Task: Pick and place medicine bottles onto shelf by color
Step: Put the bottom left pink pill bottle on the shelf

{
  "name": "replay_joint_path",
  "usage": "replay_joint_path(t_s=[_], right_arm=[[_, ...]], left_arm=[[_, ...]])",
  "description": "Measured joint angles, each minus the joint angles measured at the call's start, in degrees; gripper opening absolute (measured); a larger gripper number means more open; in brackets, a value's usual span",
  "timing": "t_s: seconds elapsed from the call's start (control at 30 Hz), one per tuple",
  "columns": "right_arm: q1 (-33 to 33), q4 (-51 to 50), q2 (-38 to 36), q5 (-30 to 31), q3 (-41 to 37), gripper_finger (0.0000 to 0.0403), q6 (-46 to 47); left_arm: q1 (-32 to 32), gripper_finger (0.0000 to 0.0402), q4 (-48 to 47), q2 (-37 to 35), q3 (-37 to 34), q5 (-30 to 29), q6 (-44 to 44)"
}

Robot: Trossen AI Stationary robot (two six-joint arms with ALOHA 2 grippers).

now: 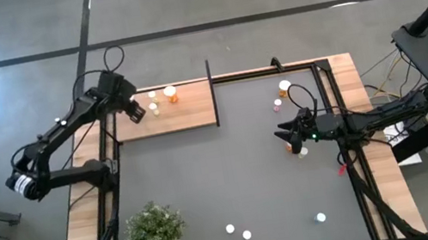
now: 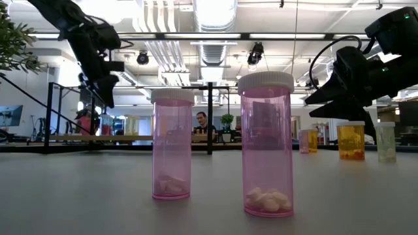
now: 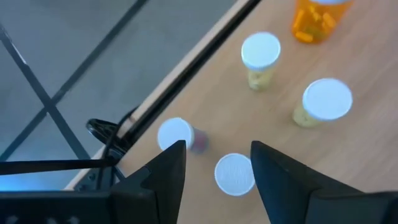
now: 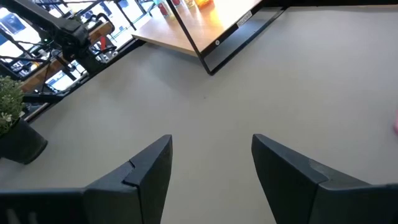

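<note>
Five bottles show in the left wrist view on the light-wood shelf [image 1: 186,111]: an orange bottle [image 3: 316,18], two pale yellowish bottles with white caps [image 3: 260,59] [image 3: 323,102], a pink-bodied bottle [image 3: 180,135] beside the black rod at the shelf's edge, and another white cap [image 3: 235,174] standing just below the gap between the left fingers. The shelf lies at about eleven o'clock on the dark tabletop [image 1: 224,179], seen from above.

The left gripper [image 1: 136,111] hangs over the shelf's left end, its jaws spread with nothing between them.

Other bottles remain on the tabletop. At about two o'clock stand a white-capped orange one [image 1: 284,88] and a small pink one [image 1: 278,105]. Near six o'clock sit two white caps [image 1: 230,230] [image 1: 246,236], with a third [image 1: 321,218] toward five o'clock. In the low view the two near bottles are pink and upright, the shorter [image 2: 172,145] to the left of the taller [image 2: 266,145], each with white pills at the bottom.

The right gripper [image 1: 286,136] is at about three o'clock over the table; its jaws stand apart over bare tabletop, holding nothing. A bottle [image 1: 300,151] sits just beside it, partly hidden.

A green plant [image 1: 154,233] stands at seven o'clock.
</note>
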Motion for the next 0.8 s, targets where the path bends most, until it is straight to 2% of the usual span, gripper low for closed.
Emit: replay_joint_path(t_s=[0.17,0.37,0.63,0.8], right_arm=[[0.0,0.0,0.0,0.0,0.0,0.0210,0.0],[0.0,0.0,0.0,0.0,0.0,0.0210,0.0],[0.0,0.0,0.0,0.0,0.0,0.0210,0.0],[0.0,0.0,0.0,0.0,0.0,0.0210,0.0]], left_arm=[[-0.9,0.0164,0.0,-3.5,0.0,0.1,-0.2],[-5.9,0.0164,0.7,-7.4,0.3,0.3,-3.0],[-18.2,0.0164,4.6,-8.5,0.3,-0.2,-7.5],[-27.4,0.0164,8.6,-7.4,0.3,-2.7,-8.0]])
